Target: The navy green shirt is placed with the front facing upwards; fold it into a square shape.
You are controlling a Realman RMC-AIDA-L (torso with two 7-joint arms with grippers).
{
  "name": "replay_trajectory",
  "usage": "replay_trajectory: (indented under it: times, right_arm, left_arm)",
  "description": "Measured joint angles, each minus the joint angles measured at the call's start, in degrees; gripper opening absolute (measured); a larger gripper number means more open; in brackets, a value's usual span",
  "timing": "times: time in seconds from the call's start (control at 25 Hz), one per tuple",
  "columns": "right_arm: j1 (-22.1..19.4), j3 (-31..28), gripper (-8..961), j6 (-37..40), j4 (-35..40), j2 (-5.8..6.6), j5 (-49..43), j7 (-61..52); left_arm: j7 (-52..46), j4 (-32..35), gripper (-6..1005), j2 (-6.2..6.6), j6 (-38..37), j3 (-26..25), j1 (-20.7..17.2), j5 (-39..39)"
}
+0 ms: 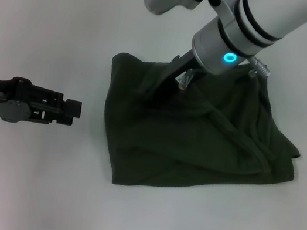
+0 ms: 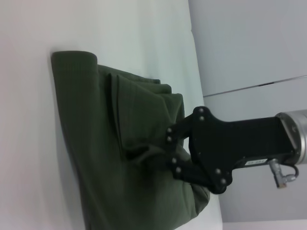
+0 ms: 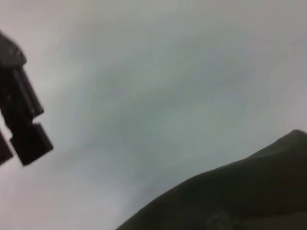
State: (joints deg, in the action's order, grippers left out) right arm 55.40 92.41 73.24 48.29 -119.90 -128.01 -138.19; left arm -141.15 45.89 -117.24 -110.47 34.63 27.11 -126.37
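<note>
Head view shows you the white surface [image 1: 22, 187], the navy green shirt [image 1: 195, 146] bundled mid-fold at centre, right tool [image 2: 165, 154] clenched on its far fold, left tool [image 1: 73, 108] idle alongside, grip unclear; next, flatten it square.

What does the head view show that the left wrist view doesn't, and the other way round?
Only the head view shows the left gripper, held off to the shirt's left over bare table, and the shirt's whole folded outline down to its near edge. Only the left wrist view shows the right gripper side-on, its black fingers down in the cloth, with a grey wall behind. Both show the navy green shirt bunched into a rough block and the right arm reaching onto its far part.
</note>
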Motion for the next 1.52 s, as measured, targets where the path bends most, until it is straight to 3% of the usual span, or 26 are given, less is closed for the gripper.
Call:
replay_trajectory:
  times: [0.2,0.52,0.76,1.52]
  right_arm:
    - [-1.28,-4.07,37,2.04,3.59,0.31,-4.32,-3.3]
    - [-5.73,-17.04,19,11.52,14.01,0.45,-10.92,-4.98]
    - [-7.03,-24.14,30,14.53,14.75,0.52,-18.8,-5.18]
    - [-10.75,-25.82,65,5.73,13.97,0.34,-26.84,-3.89]
  left_arm:
    - [0.0,-0.01,419,-0.02,0.01,0.01,0.18,0.04]
    - [0.0,-0.1,420,-0.01,0.42,0.0,0.67,0.07]
    - [0.0,-0.1,421,-0.27,0.51,0.1,0.87,0.08]
    - [0.21,-3.0,421,-0.33,2.01,0.49,1.98,-0.41]
